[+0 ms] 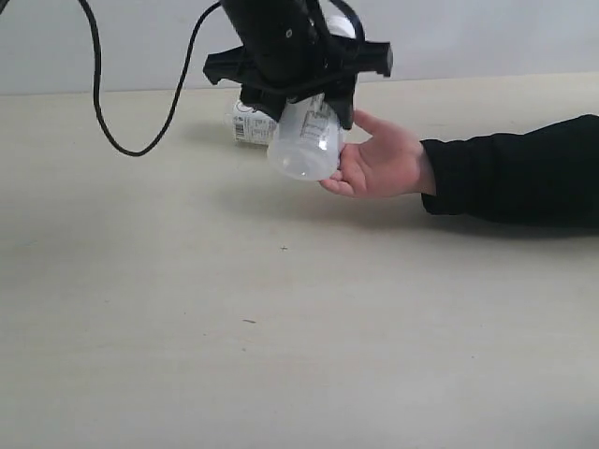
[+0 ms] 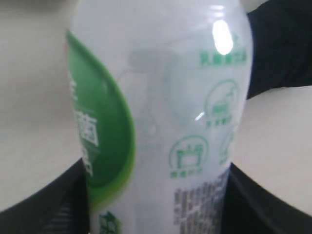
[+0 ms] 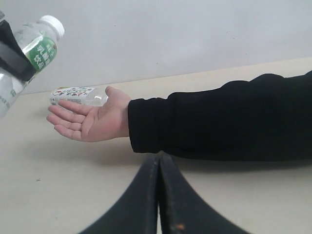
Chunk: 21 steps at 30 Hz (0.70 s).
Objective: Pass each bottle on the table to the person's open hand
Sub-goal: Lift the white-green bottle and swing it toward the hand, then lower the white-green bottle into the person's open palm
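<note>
My left gripper (image 1: 301, 105) is shut on the white-green bottle (image 1: 305, 140), holding it tilted in the air just left of and above the person's open hand (image 1: 382, 161). In the left wrist view the bottle (image 2: 161, 122) fills the frame, with black fingers (image 2: 66, 209) pressed on both sides. The right wrist view shows that bottle (image 3: 38, 45), white cap up, over the fingertips of the palm-up hand (image 3: 90, 122). A clear squarish bottle with a floral label (image 3: 77, 95) lies on the table (image 1: 281, 327) behind the hand. My right gripper (image 3: 158, 158) is shut and empty. The red-label and yellow bottles are out of view.
The person's arm in a black sleeve (image 1: 515, 168) stretches in from the right across the table. A black cable (image 1: 140, 112) hangs down from the left arm toward the table at the back left. A pale wall (image 3: 195, 34) stands behind the table.
</note>
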Motion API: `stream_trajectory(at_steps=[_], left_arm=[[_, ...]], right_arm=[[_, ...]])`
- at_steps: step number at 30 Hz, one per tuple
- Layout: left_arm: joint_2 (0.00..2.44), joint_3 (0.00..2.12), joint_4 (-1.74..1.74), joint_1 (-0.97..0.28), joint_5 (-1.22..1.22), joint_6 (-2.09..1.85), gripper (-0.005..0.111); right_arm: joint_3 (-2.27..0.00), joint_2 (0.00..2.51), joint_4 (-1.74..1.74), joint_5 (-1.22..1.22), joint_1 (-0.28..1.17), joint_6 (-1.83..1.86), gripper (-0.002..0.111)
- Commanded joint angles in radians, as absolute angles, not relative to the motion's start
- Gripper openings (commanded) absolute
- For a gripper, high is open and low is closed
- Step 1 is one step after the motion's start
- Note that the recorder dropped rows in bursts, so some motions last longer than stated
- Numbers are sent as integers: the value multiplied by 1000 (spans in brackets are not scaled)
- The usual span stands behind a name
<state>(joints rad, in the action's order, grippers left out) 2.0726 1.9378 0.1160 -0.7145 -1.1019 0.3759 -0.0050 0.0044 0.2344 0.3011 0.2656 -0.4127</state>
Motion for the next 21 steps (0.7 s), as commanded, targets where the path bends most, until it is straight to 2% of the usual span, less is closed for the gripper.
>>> stream_trajectory(at_steps=[1,7,21], left_arm=[[2076,1994,213,-720,-1077,397,0],[2173,2060,299,-720,-1059,397,0],[2311,2123,385,-720,-844,400,0]], right_arm=[[0,0,235,290,261,-412,0],[0,0,235,290,261,-412,0],[0,0,235,290,333,-412,0]])
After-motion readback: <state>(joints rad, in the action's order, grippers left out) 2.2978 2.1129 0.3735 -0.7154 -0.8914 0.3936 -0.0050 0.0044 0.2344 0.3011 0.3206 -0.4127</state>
